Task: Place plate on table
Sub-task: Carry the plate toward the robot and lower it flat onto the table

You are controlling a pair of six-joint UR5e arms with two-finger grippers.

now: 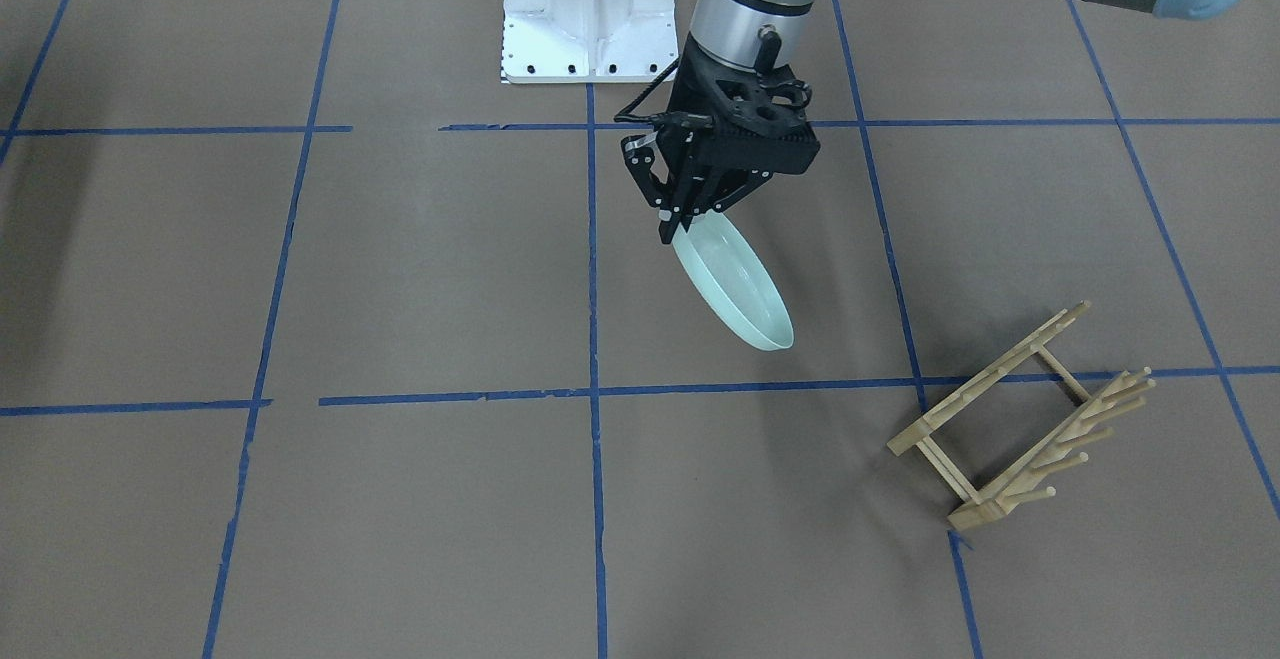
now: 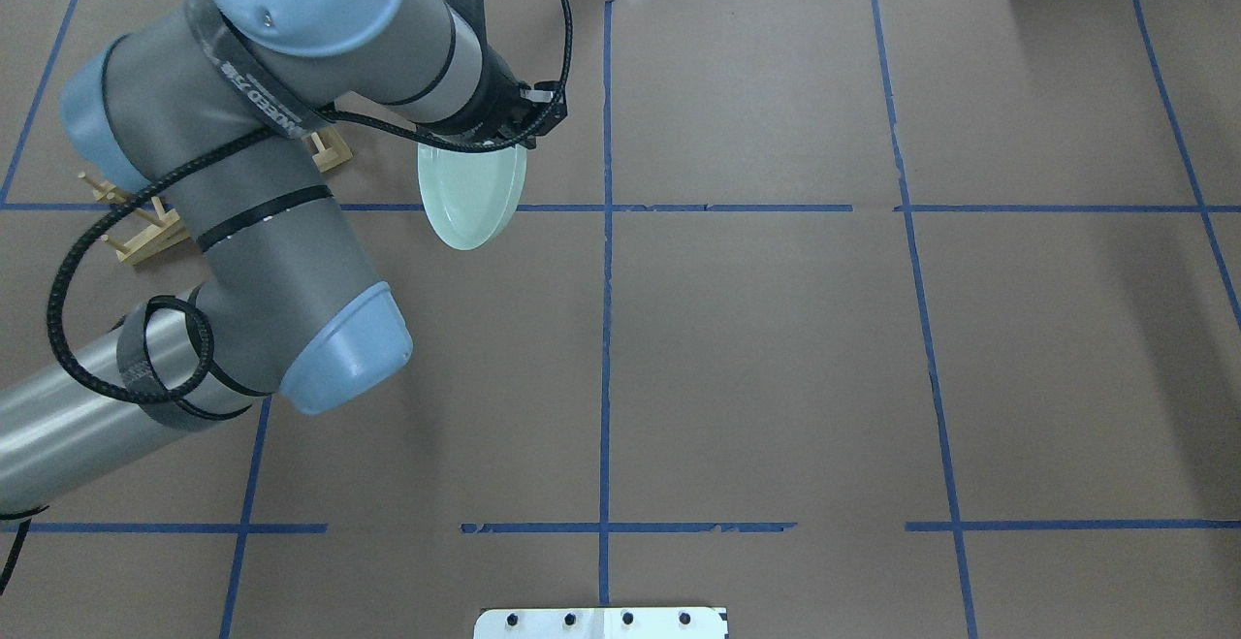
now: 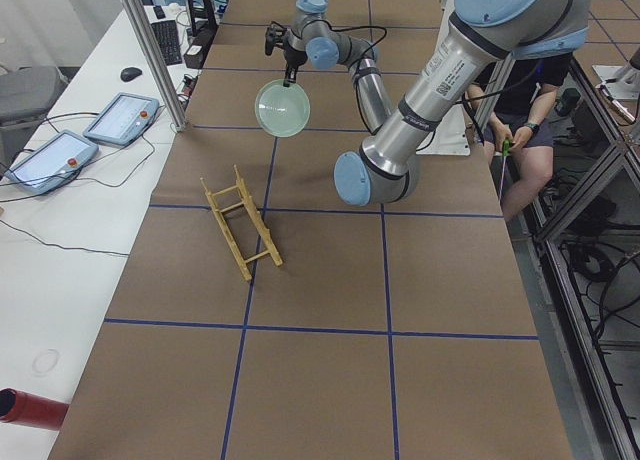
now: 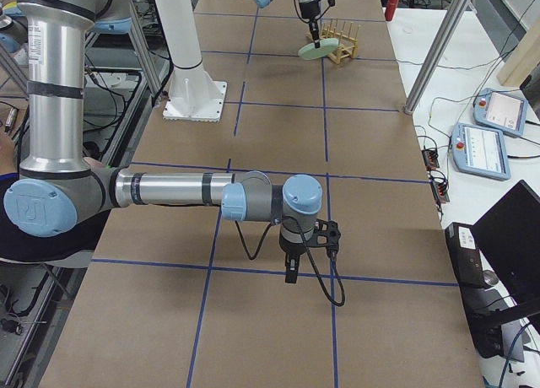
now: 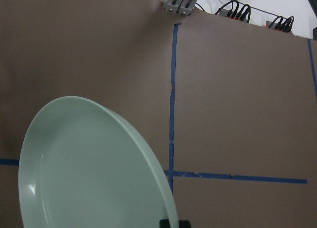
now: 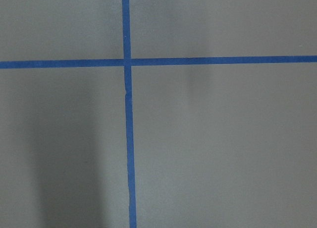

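Now, the left gripper (image 1: pixel 673 229) pinches the round glossy mint-green plate (image 1: pixel 735 284) by its rim, seemingly airborne; lower gently, flattening it onto the brown taped table (image 1: pixel 450 269).

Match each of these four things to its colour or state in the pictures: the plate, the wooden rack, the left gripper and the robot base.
Things:
1. plate
2. wooden rack
3. left gripper
4. robot base

Colours or states:
A. white metal
B. pale green, tilted above the table
C. shut on a rim
D. light wood, resting on the table, empty

Pairs: 1-B, 2-D, 3-C, 4-A
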